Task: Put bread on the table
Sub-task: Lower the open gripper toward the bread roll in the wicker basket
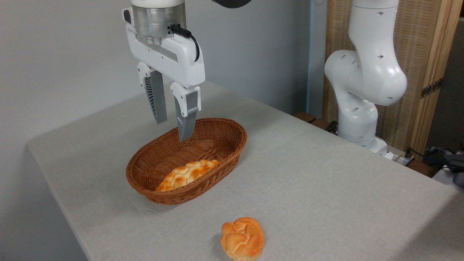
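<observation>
The long, flat, pale golden braided loaf of bread (187,175) lies inside the brown oval wicker basket (224,151), left of the frame's centre. It rests low along the basket's near wall, with its near pointed end partly hidden behind the rim. None of it touches the large light grey, cloth-like speckled table (326,188) yet.

Above the basket's far end, in the upper left of the frame, hangs the white two-finger gripper (173,127) with ribbed grey fingers (156,103). Its jaws stand apart with nothing between them, and its tips are well above the rim, well clear of the loaf.

The step in hand looks like the reach for the loaf. To do it well, the gripper should come toward the near side of the basket until it sits over the loaf's broad middle, then turn so the fingers straddle the narrow width, not the length. The descent needs care: the near wall sits just beside the loaf, so one finger could catch the wicker or tip the basket. A light squeeze should do, then a straight lift above the rim before moving sideways.

At the bottom centre of the frame a round, knotted orange bun (242,238) sits on the table; bare cloth to the right of the basket seems the safer spot.
</observation>
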Available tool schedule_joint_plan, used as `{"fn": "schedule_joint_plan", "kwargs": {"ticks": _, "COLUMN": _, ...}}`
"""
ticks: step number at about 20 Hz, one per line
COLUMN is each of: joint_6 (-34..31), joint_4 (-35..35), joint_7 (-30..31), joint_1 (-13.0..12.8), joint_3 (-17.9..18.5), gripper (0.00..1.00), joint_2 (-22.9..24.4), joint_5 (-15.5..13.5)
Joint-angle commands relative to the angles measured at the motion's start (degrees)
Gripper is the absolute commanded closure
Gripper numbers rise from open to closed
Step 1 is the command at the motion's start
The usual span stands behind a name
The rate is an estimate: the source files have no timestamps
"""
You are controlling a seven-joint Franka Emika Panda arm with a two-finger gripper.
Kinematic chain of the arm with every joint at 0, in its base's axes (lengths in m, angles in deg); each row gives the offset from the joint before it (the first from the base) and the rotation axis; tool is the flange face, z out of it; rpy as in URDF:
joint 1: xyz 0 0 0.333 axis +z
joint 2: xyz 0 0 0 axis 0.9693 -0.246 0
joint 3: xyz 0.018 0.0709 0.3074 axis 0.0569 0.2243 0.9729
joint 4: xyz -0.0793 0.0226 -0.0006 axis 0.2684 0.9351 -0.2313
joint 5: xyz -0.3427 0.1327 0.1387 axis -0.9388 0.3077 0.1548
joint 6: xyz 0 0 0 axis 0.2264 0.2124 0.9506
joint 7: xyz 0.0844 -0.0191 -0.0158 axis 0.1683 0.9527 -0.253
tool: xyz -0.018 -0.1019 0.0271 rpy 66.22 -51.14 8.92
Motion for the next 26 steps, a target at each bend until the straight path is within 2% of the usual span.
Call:
{"fn": "schedule_joint_plan", "kwargs": {"ticks": 1, "joint_6": -1.71, "joint_4": 0.58, "joint_7": 0.84, "joint_1": -0.18, "joint_3": -0.20, "gripper": 0.00, "joint_2": 0.52, "joint_5": 0.49}}
{"fn": "schedule_joint_plan", "kwargs": {"ticks": 6, "joint_6": -1.71, "joint_4": 0.32, "joint_7": 0.85, "joint_1": -0.88, "joint_3": -0.55, "gripper": 0.00, "joint_2": 0.52, "joint_5": 0.49}}
{"fn": "schedule_joint_plan", "kwargs": {"ticks": 13, "joint_6": -0.57, "joint_4": -1.70, "joint_7": 0.23, "joint_1": -6.59, "joint_3": -0.55, "gripper": 0.00, "joint_2": -1.94, "joint_5": 0.49}}
{"fn": "schedule_joint_plan", "kwargs": {"ticks": 19, "joint_6": 3.64, "joint_4": -6.53, "joint_7": 0.06, "joint_1": -7.39, "joint_3": -0.55, "gripper": 0.00, "joint_2": -3.26, "joint_5": 0.76}}
{"fn": "schedule_joint_plan", "kwargs": {"ticks": 20, "joint_6": 4.69, "joint_4": -7.67, "joint_7": 0.05, "joint_1": -7.39, "joint_3": -0.55, "gripper": 0.00, "joint_2": -3.26, "joint_5": 1.54}}
{"fn": "schedule_joint_plan", "kwargs": {"ticks": 23, "joint_6": 5.58, "joint_4": -10.22, "joint_7": 0.05, "joint_1": -8.44, "joint_3": -0.64, "gripper": 0.00, "joint_2": -4.05, "joint_5": 6.37}}
{"fn": "schedule_joint_plan", "kwargs": {"ticks": 26, "joint_6": 6.37, "joint_4": -10.32, "joint_7": 0.05, "joint_1": -8.53, "joint_3": -0.64, "gripper": 0.00, "joint_2": -5.28, "joint_5": 7.09}}
